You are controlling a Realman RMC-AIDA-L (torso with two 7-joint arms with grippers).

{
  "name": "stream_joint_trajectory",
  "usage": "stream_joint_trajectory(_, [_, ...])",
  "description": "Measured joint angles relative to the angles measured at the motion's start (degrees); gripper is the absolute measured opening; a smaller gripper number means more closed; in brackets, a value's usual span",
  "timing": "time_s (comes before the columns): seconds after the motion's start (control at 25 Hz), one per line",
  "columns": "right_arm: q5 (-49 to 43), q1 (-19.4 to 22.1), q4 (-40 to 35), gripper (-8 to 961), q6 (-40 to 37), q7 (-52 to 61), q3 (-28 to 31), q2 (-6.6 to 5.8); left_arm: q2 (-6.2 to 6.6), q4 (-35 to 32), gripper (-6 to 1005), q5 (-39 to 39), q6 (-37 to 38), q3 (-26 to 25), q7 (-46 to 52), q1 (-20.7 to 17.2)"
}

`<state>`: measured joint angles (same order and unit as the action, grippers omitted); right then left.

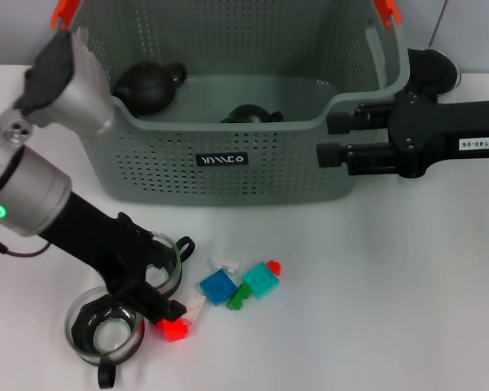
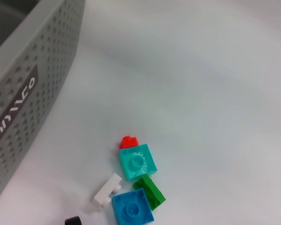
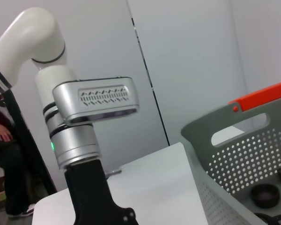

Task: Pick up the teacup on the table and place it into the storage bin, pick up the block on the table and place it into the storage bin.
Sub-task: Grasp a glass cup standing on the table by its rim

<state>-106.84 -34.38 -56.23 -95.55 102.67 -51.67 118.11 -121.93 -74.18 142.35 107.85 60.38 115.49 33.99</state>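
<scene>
Two clear glass teacups stand at the table's front left, one nearest the edge and one behind it. My left gripper is open, its black fingers either side of the rear teacup. Beside it lie small blocks: blue, teal, green, red and white. The left wrist view shows the teal, blue and green blocks. The grey-green storage bin stands behind them. My right gripper hangs open at the bin's right front corner.
Inside the bin sit a black teapot and another dark item. Orange-red tabs mark its back corners. The right wrist view shows the bin's rim and my left arm. White tabletop extends to the right of the blocks.
</scene>
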Motion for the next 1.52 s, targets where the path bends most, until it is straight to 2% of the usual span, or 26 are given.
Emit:
stream_joint_trajectory(0.32, [-0.2, 0.3, 0.4, 649, -0.8, -1.3, -0.3, -0.33, -2.03, -0.1, 875, 3.1, -1.8, 0.7, 3.5, 1.0])
stream_joint_trajectory(0.4, [-0.2, 0.4, 0.6, 649, -0.9, -1.6, -0.2, -0.81, -2.1, -0.1, 875, 3.3, -2.7, 1.2, 5.0, 1.0])
stream_joint_trajectory(0.6, [-0.2, 0.3, 0.9, 648, -1.0, -2.2, -0.1, -0.96, -2.17, -0.5, 874, 4.4, -4.2, 3.0, 8.1, 1.1])
stream_joint_trajectory(1.52, [-0.1, 0.2, 2.7, 645, -0.5, -4.1, -0.3, -0.96, -2.47, 0.0, 875, 9.3, -10.5, 11.6, 16.9, 0.6])
